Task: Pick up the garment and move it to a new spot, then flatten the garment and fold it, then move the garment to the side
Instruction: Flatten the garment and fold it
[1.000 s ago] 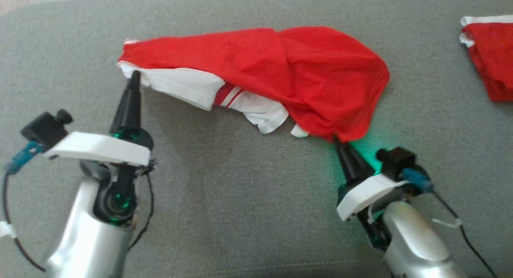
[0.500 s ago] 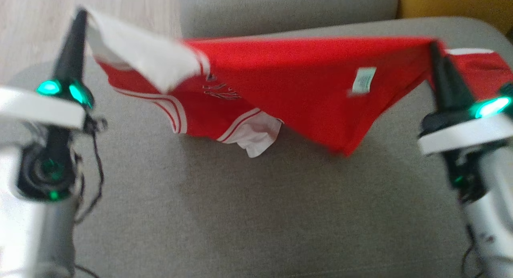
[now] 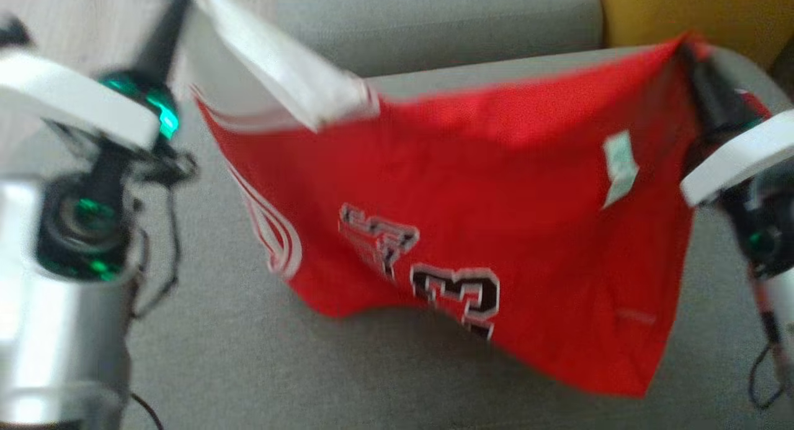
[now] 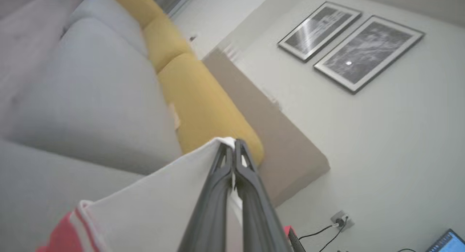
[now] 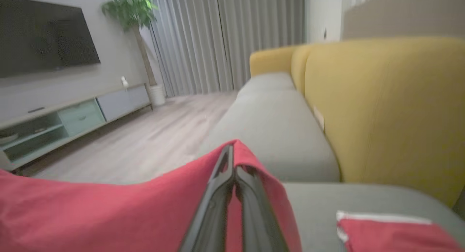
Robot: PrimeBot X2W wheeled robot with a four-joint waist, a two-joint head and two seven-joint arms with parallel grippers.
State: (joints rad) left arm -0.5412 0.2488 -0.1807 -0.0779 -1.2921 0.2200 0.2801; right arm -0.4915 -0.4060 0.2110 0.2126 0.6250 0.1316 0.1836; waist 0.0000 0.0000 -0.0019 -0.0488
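The red garment hung in the air, spread like a curtain between the two grippers, over the grey seat of the sofa. The left gripper had its two fingers pressed together on a white corner of the cloth. The right gripper was pinching a red corner in the same way, with the cloth folded over its tips. The top edge between them looked nearly tight, and the white part sloped down from the left corner. A black number and a small label faced the head camera. The low right corner hung close to the seat. The picture was blurred, so I could not tell if it touched.

I judge the garment to be light, thin and very soft, with no stiffness of its own. It took its shape from the two held points only and sagged below them. Such sports cloth is probably a little slippery, so a small pinch at the very edge could slide out under a quick pull. A hold on a hem or seam, where the cloth is doubled, seemed safer. Nothing here was fragile.

Another red garment lay folded on the seat, well apart, at the robot's right.
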